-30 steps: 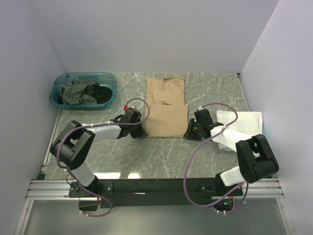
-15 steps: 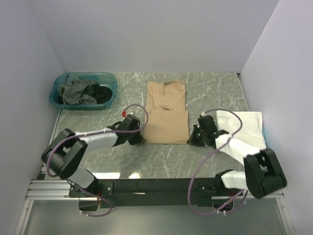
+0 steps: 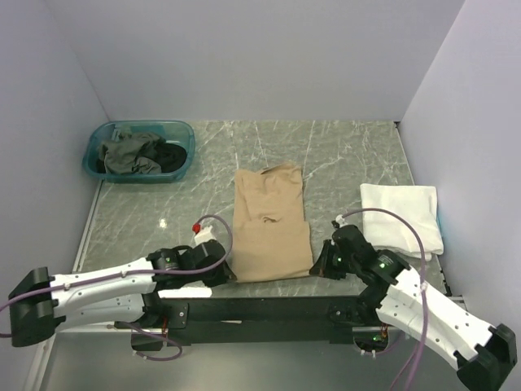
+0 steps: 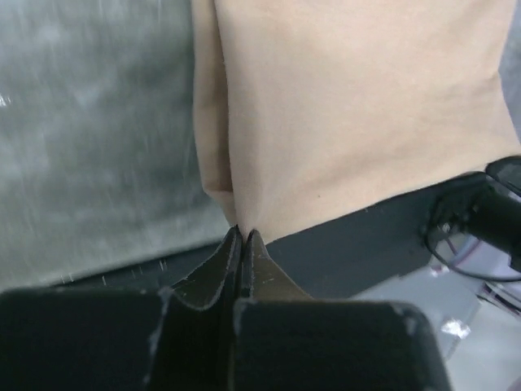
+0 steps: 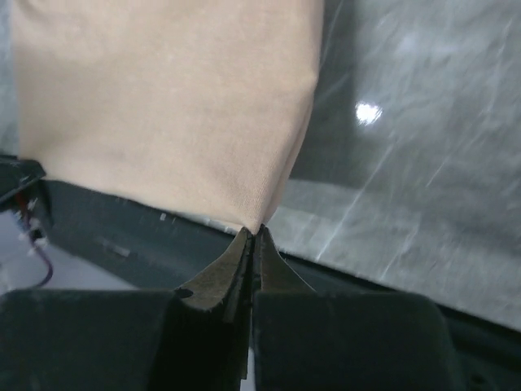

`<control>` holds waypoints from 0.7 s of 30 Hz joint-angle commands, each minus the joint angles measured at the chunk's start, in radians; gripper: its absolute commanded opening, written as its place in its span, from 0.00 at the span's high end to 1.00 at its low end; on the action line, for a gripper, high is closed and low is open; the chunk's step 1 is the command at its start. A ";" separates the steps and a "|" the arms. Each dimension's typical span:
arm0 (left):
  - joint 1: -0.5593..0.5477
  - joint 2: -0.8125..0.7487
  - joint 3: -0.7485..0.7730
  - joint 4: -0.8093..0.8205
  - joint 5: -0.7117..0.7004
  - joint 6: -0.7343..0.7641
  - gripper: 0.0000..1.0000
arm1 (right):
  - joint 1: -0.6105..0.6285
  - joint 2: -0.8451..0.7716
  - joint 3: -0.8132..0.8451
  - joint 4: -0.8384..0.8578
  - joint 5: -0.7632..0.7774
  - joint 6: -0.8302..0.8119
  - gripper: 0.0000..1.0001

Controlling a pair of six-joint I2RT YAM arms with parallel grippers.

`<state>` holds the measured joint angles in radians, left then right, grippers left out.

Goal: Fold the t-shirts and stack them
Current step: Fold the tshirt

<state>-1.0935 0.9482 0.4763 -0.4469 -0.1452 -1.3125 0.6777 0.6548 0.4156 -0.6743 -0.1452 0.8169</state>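
Between claws (image 3: 232,278) (image 3: 320,269), tan t-shirt (image 3: 271,224) (table (image 3: 350,155) edge)

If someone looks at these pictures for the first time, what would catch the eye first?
Most striking is the tan t-shirt, spread in the middle of the table, with the left claw and the right claw each shut on one of its near corners. A folded white t-shirt lies on the right, and a teal tub of dark shirts stands in the far left corner.
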 commanded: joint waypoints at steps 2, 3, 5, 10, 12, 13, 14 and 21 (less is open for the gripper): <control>-0.091 -0.075 0.027 -0.136 -0.096 -0.145 0.99 | 0.034 -0.098 0.044 -0.142 -0.005 0.062 1.00; -0.094 -0.078 0.047 -0.142 -0.105 -0.137 0.99 | 0.033 -0.096 0.064 -0.154 0.004 0.041 1.00; -0.094 -0.085 0.071 -0.150 -0.122 -0.111 0.99 | 0.033 -0.075 0.124 -0.177 0.030 0.021 1.00; -0.095 -0.072 0.194 -0.258 -0.273 -0.093 0.99 | 0.017 -0.018 0.228 -0.160 0.119 -0.025 1.00; -0.092 -0.072 0.217 -0.260 -0.322 -0.091 0.99 | -0.001 -0.001 0.282 -0.145 0.136 -0.071 1.00; -0.089 -0.074 0.220 -0.250 -0.370 -0.091 0.99 | -0.032 0.015 0.298 -0.118 0.144 -0.088 1.00; -0.069 -0.072 0.228 -0.236 -0.378 -0.067 0.99 | -0.049 0.026 0.330 -0.101 0.142 -0.122 1.00; 0.107 -0.022 0.344 -0.093 -0.375 0.154 0.99 | -0.214 0.146 0.411 0.027 -0.028 -0.255 1.00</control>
<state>-1.0546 0.9108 0.7547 -0.6147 -0.4709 -1.2900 0.5198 0.7605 0.7738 -0.7315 -0.1123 0.6579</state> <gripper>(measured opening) 0.022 0.009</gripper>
